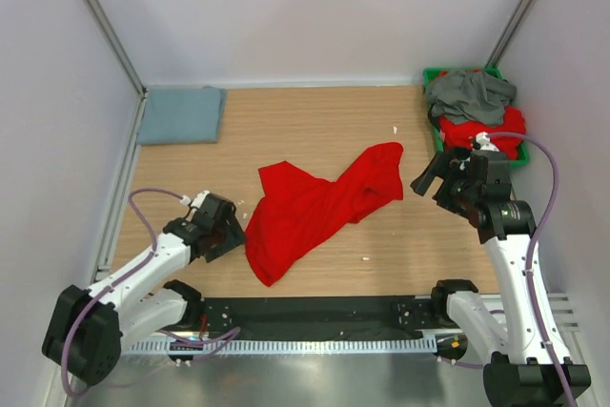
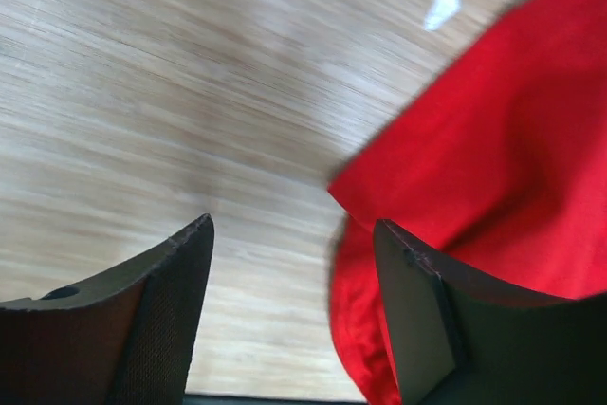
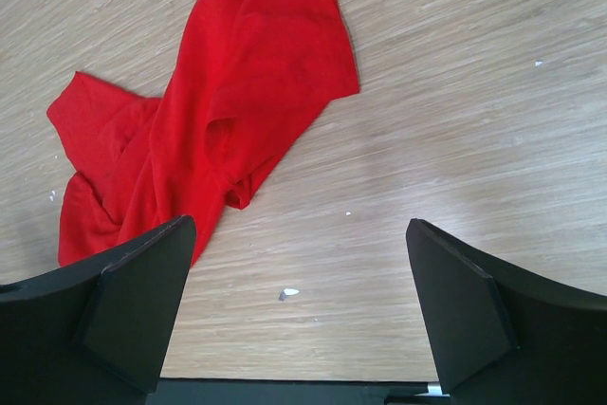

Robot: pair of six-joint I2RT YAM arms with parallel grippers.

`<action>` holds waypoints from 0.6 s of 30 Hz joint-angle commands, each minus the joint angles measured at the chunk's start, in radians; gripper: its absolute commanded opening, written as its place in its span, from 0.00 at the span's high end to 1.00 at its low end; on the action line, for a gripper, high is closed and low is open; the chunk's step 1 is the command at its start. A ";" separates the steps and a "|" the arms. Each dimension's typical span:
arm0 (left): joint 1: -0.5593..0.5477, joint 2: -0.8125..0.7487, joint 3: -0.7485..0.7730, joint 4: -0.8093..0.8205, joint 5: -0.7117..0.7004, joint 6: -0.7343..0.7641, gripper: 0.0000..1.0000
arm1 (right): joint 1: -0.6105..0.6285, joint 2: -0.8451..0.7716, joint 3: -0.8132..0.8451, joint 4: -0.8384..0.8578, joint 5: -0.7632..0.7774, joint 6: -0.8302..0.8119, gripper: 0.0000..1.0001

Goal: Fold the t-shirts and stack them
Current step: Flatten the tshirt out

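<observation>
Holds nothing in either left gripper (image 1: pixel 235 233) or right gripper (image 1: pixel 426 179), both gaping wide, with the crumpled red t-shirt (image 1: pixel 319 202) lying on the table (image 1: pixel 315 126) between them, its edge just beside the left fingers (image 2: pixel 161 310).

White-shelled left arm (image 1: pixel 143 269) and right arm (image 1: pixel 510 269), black joints, mauve cables (image 1: pixel 553 193) (one each), left gripper (image 2: pixel 292 223) matte black

wood-grain desk (image 1: pixel 315 121) | red t-shirt (image 1: pixel 315 207) crumpled mid-desk, stretched out kinda diagonal | folded blue-grey t-shirt (image 1: pixel 179 114) lying flat, far-left of the red one | green bin (image 1: pixel 431 75) far-right of it | few tiny white specks (image 1: pixel 366 258) scattered near it
</observation>
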 commanded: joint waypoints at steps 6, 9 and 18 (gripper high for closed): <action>0.042 0.132 -0.038 0.260 0.089 -0.020 0.38 | 0.006 -0.014 0.020 0.009 -0.043 -0.036 0.00; 0.044 0.155 -0.064 0.303 0.093 -0.029 0.42 | 0.006 -0.012 0.016 0.017 -0.045 -0.038 0.00; 0.044 0.152 -0.074 0.331 0.144 -0.028 0.88 | 0.006 -0.008 0.011 0.023 -0.045 -0.042 0.00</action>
